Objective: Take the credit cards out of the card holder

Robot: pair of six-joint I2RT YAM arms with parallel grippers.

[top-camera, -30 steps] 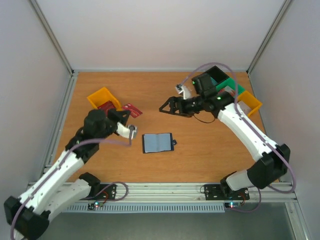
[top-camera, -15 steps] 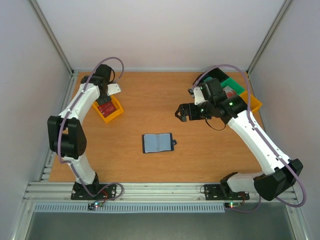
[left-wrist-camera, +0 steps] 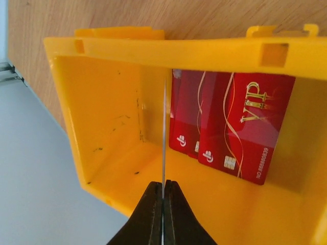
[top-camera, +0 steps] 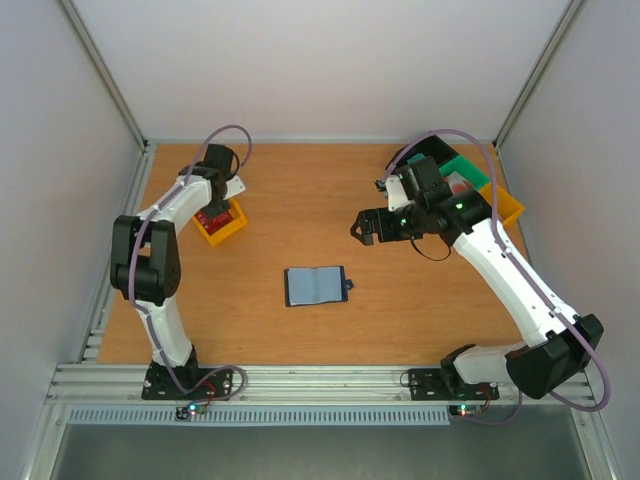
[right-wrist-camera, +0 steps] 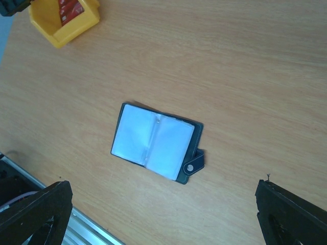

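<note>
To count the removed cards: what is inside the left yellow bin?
Two overlapping red cards are in the yellow bin; the front one hides part of the rear one. The left tool holds a third card edge-on.

We see the right gripper [right-wrist-camera: 163, 219] only as dark fingers [right-wrist-camera: 36, 214] cut off at 7 and 5 o'clock; the yellow bin [right-wrist-camera: 76, 25] is clipped at 11 o'clock, its credit cards [right-wrist-camera: 70, 9] too small to count.

Left fingers [left-wrist-camera: 150, 217] carried a credit card [left-wrist-camera: 164, 127] into the yellow bin [left-wrist-camera: 102, 117].
</note>
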